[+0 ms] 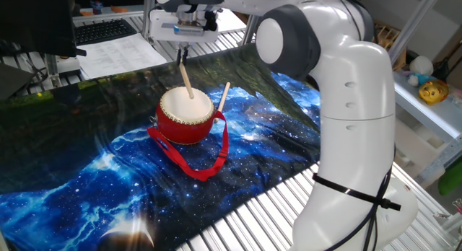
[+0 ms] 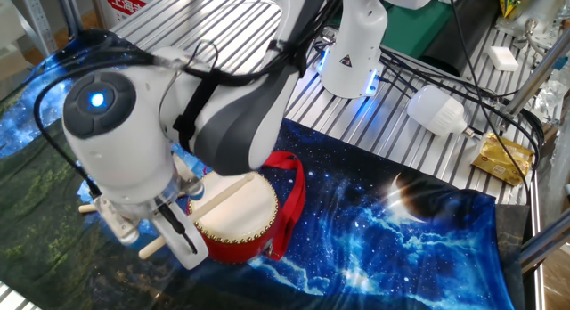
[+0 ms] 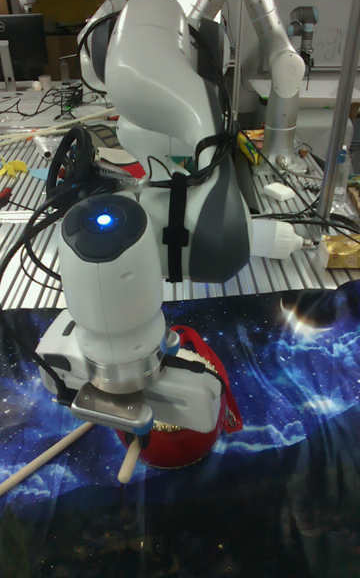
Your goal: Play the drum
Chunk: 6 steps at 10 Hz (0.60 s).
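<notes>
The tool is clamped shut on a wooden stick, tip resting on the drum just below it. Second stick lies on the cloth beside the drum.

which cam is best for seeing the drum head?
One fixed view: the drum sits unobstructed, whole cream head visible with the held stick touching it. The other fixed view shows it partly behind the arm; the tall view shows its red body and only bits of the head.
</notes>
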Tool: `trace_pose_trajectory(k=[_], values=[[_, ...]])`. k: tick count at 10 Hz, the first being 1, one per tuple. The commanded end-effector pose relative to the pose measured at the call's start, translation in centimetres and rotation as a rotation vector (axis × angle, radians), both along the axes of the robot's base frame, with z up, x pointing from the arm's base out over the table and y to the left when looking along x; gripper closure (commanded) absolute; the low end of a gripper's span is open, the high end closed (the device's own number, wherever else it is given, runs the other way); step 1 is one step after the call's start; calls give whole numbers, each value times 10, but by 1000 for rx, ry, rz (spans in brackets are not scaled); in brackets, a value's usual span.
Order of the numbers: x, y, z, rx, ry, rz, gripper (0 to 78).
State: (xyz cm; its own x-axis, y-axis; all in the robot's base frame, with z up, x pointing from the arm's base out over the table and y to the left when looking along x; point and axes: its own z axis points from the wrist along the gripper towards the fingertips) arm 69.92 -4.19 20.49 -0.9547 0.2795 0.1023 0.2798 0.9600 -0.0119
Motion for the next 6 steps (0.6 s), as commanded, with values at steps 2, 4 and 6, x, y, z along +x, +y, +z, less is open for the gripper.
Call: trace_pose_trajectory(k=[2,4,6], values=[[-3,-7,13,-38,-158,-38,764],[-6,-9,15,-32,-332,-79,764],[-6,-9,15,-83,-448,-83,764]])
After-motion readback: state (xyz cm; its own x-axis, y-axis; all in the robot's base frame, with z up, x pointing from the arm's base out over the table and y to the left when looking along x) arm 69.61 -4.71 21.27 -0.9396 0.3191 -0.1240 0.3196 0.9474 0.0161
